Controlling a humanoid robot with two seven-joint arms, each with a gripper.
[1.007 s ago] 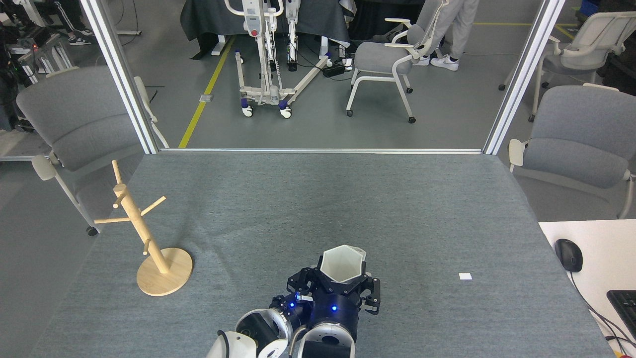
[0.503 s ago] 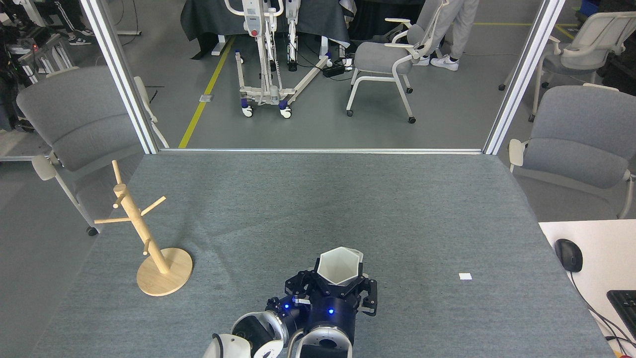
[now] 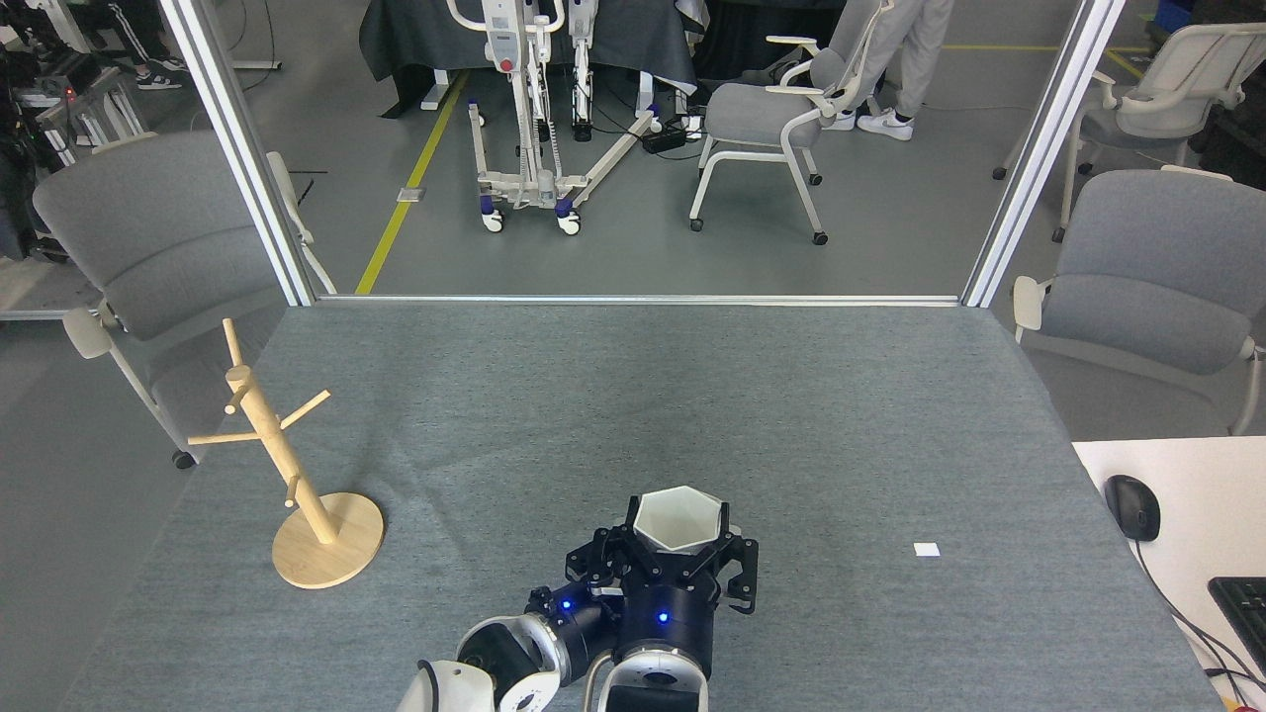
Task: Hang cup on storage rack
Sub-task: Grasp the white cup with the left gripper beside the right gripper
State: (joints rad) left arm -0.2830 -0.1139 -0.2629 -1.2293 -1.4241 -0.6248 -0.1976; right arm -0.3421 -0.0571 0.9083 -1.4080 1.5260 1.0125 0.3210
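The cup (image 3: 676,514) is sitting in the left gripper (image 3: 674,560) near the front edge of the table (image 3: 692,396), its six-sided mouth facing up, and only its plain white inside is showing. The black fingers (image 3: 734,566) are closing around the cup's sides and holding it. They are hiding its lower part, and I cannot make out the handle. The arm is being cut off by the bottom edge of the view. The rack (image 3: 297,485) is standing upright, well apart to the left, near the table's left edge. I am counting one cup, one rack and five pegs, two of them very small.
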